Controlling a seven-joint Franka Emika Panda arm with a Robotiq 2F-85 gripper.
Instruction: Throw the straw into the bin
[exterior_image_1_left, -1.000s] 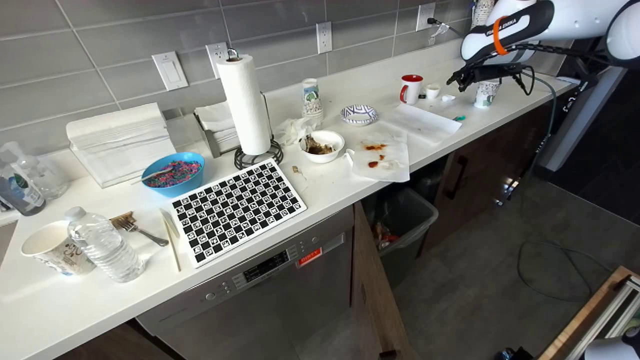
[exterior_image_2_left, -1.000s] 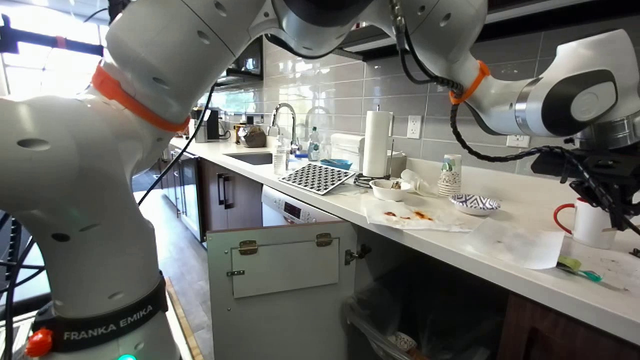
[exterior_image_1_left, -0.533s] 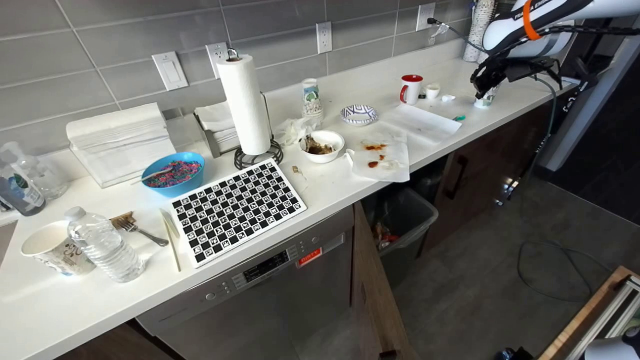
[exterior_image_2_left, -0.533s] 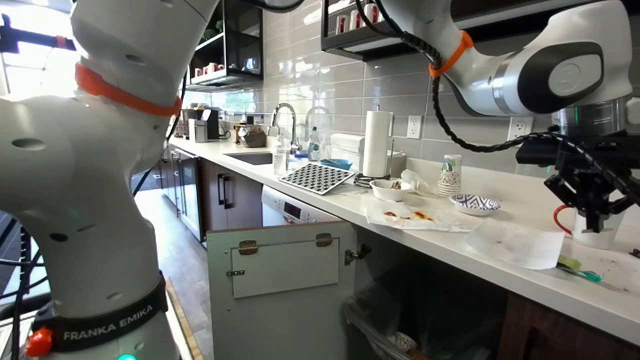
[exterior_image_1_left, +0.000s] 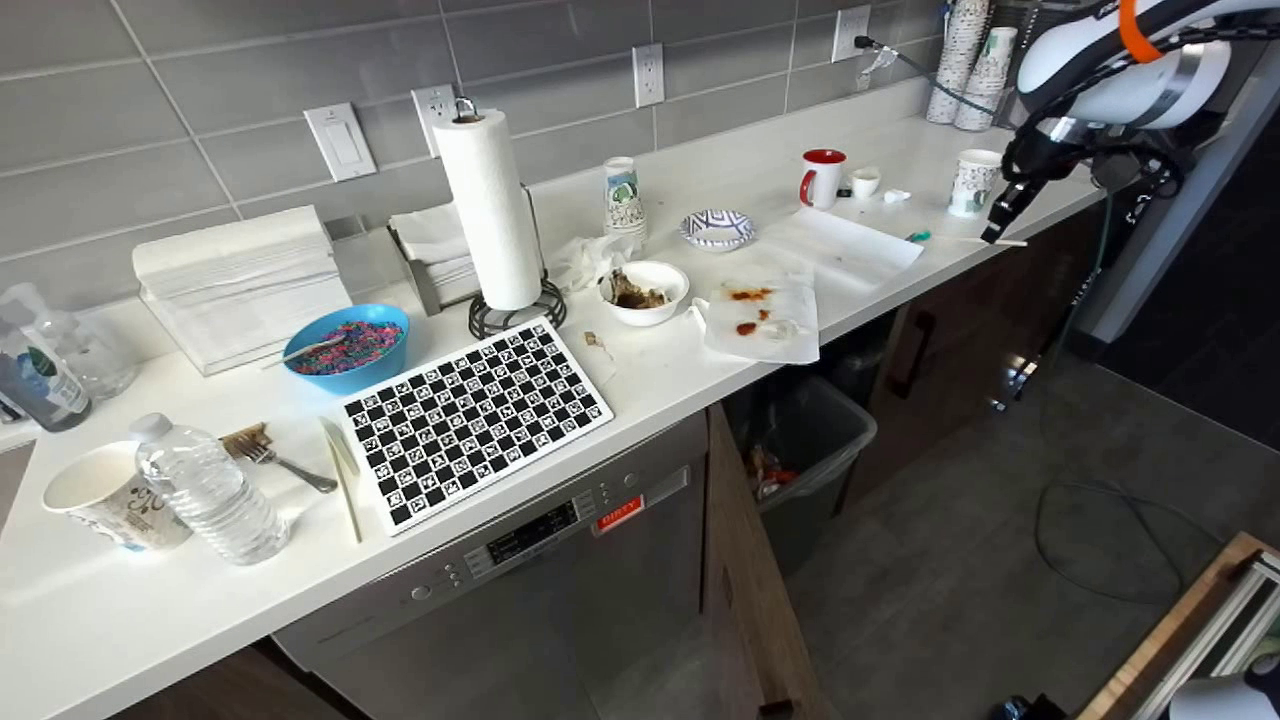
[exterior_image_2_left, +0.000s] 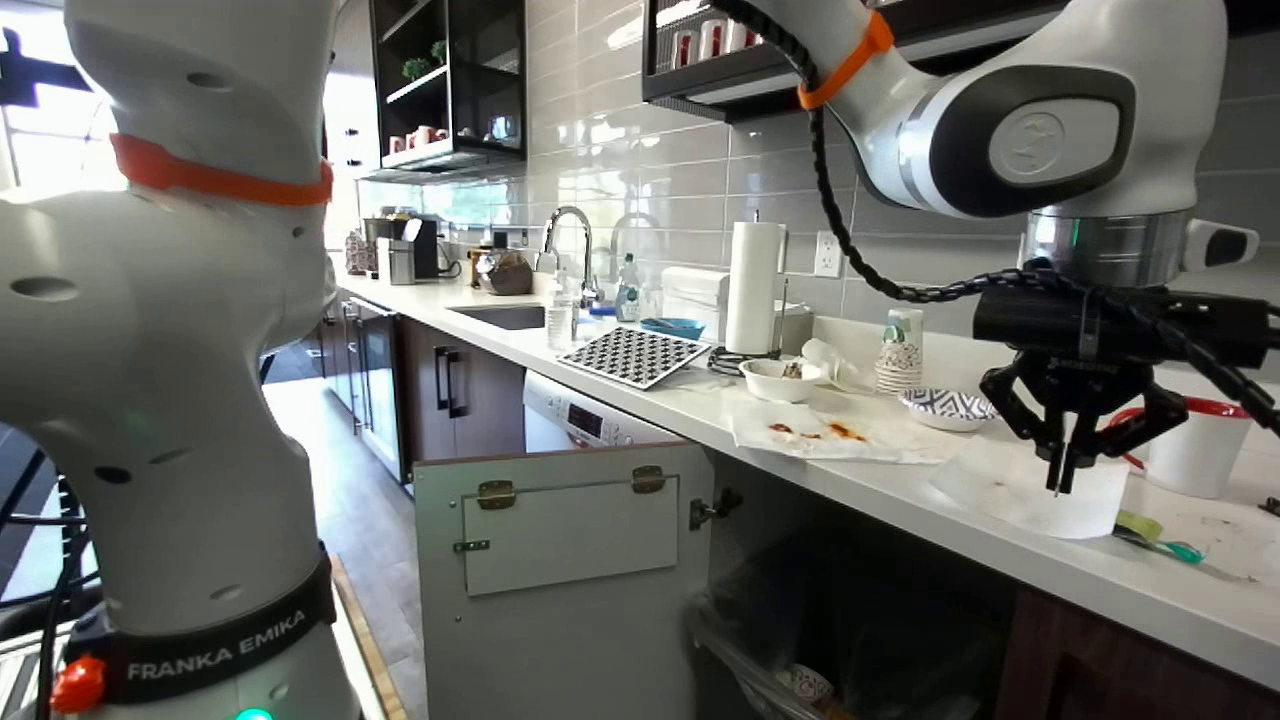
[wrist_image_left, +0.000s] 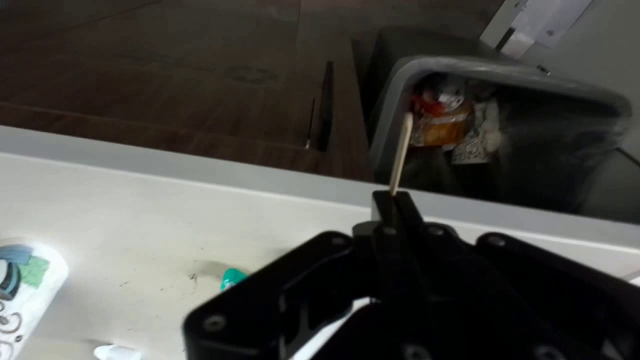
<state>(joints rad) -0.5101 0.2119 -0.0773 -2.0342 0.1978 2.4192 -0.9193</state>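
Pinched straw (wrist_image_left: 401, 152), bin (wrist_image_left: 555, 145) not yet reached

My gripper (exterior_image_1_left: 992, 236), upper right in an exterior view, is clenched on the straw, which juts from both sides of the grip. I judge this crosswise hold meant to keep the ends clear of the counter (wrist_image_left: 150, 240); the bin, upper right in the wrist view, sits lower, likely needing a pass over the edge. Versus half a second ago: gripper shifted right and down, uncovering the paper cup (exterior_image_1_left: 972, 183).
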